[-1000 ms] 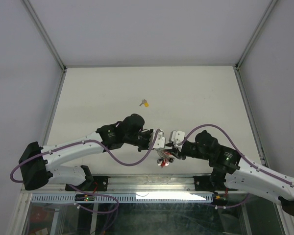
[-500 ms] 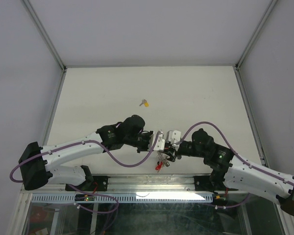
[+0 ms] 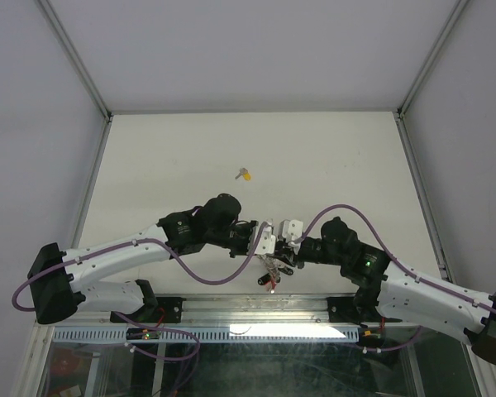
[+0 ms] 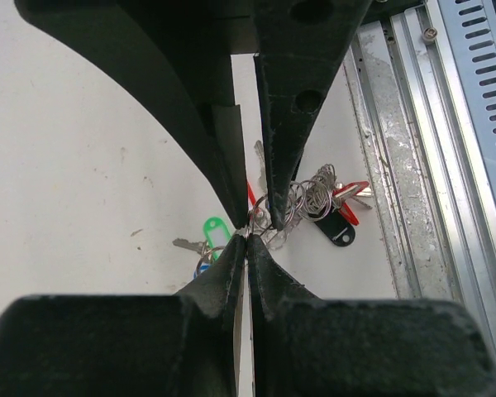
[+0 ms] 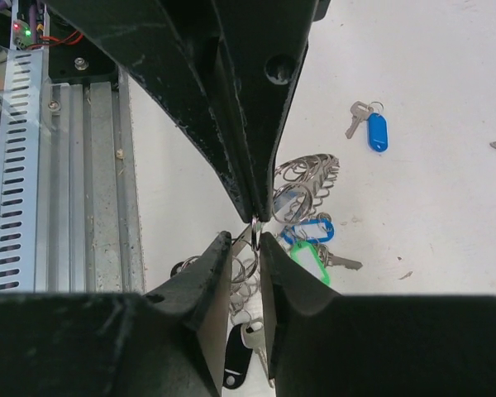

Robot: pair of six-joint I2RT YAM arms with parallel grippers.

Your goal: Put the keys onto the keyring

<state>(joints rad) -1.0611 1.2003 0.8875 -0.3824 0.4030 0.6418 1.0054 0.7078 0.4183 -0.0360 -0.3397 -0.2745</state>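
**Top view.** Sets two arms nose to nose over the near edge of the table (image 3: 331, 157). Brings the left arm (image 3: 124, 252) in from the lower-left corner, elbow folded and wrist turned right. Puts the left gripper (image 3: 267, 240) just beside the right gripper (image 3: 291, 234). Brings the right arm (image 3: 422, 294) in from the lower-right corner, elbow likewise bent, wrist turned left. Hangs the keyring (image 3: 271, 269) just under the meeting fingertips, red tags (image 3: 270, 281) pointing toward the metal rail (image 3: 256, 308). Shows the yellow-tagged key (image 3: 245, 174) lying alone on the table, well apart, nearer the middle.

**Left wrist.** Shows the left gripper's fingers (image 4: 223, 281) pressed together, pinching the keyring's wire at their very tips. Faces the right gripper's dark fingers, reaching down from the top of the frame to the same spot. Spreads the rest of the bunch over the white tabletop beyond the pinch: silver loops, a green tag (image 4: 216, 230), a black fob (image 4: 339, 231). Runs the metal rail down the right side.

**Right wrist.** Shows the right gripper's fingers (image 5: 289, 281) a narrow slit apart, straddling the ring wire. Cannot tell whether either pad touches it. Meets the left gripper's fingers opposite, closed tip to tip on the wire. Catches the blue-tagged key (image 5: 375, 131) flat on the table, upper right, apart from the bunch.
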